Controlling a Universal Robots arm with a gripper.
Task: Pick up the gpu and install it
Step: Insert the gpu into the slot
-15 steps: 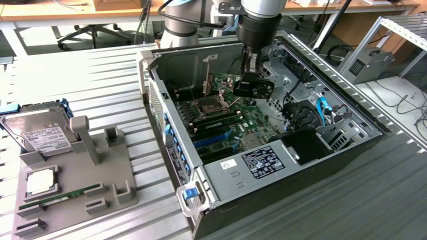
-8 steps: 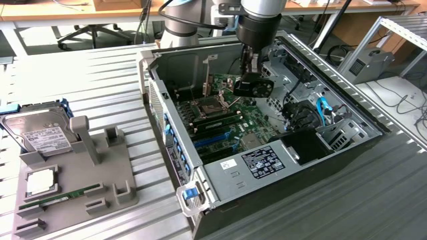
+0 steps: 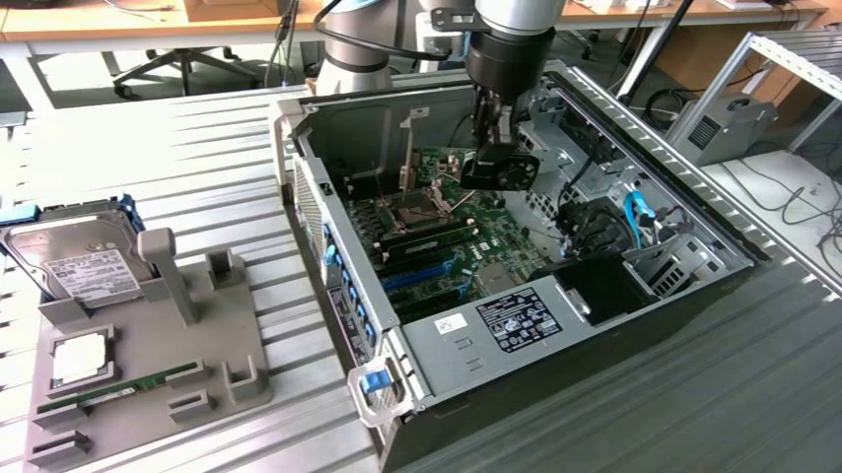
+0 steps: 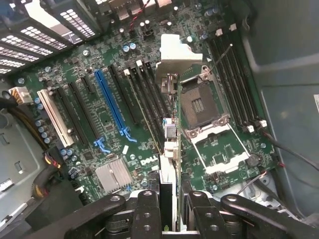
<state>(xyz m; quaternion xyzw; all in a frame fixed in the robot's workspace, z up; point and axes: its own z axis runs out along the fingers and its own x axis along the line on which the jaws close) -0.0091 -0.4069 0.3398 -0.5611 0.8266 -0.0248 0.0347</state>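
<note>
My gripper hangs inside the open computer case, above the motherboard. It is shut on the gpu, a thin dark card held on edge. In the wrist view the gpu runs edge-on away from my gripper, and its silver end bracket is at the far end. The card hovers over the board between the black slots and the open CPU socket, apart from the board. A long blue slot lies a few slots to one side.
On the exterior view's left a grey holder tray carries a silver hard drive, a processor chip and a green RAM stick. The case walls, the drive cage and cables hem in the card.
</note>
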